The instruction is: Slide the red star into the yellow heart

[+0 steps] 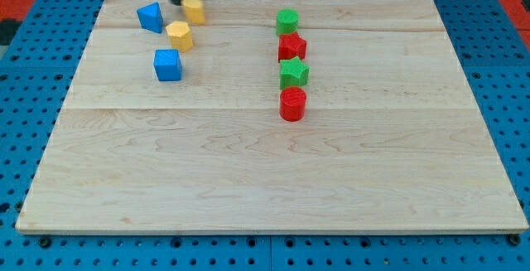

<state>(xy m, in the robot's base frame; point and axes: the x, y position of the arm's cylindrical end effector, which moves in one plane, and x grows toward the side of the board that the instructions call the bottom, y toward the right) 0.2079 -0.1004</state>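
So we've got our tip (180, 2) sitting way up at the view's top left, right against the left side of a yellow block (195, 9) whose shape we can't really make out from here, could be the heart, could not. No jaws on this rig at all, just the straight dark rod, so nothing to report as spread or pinched.

Just left of the tip is a blue block (150, 16) that looks like a wedge or triangle. Below the tip there's a second yellow block (180, 36), kind of hexagon-looking, and under that a blue cube (167, 65). Those four make a loose cluster on the pale wooden counter (265, 180).

The red star block (291, 47) is well apart from all that, over toward the middle of the counter's upper half. It's second in a tight vertical column: green round block (287, 21) above it, touching or nearly so, then a green star block (294, 74) right below, then a red cylinder (292, 104) at the bottom of the line. The star is nowhere near either yellow block, and our tip isn't touching it.

Around the counter we see blue pegboard (25, 97).
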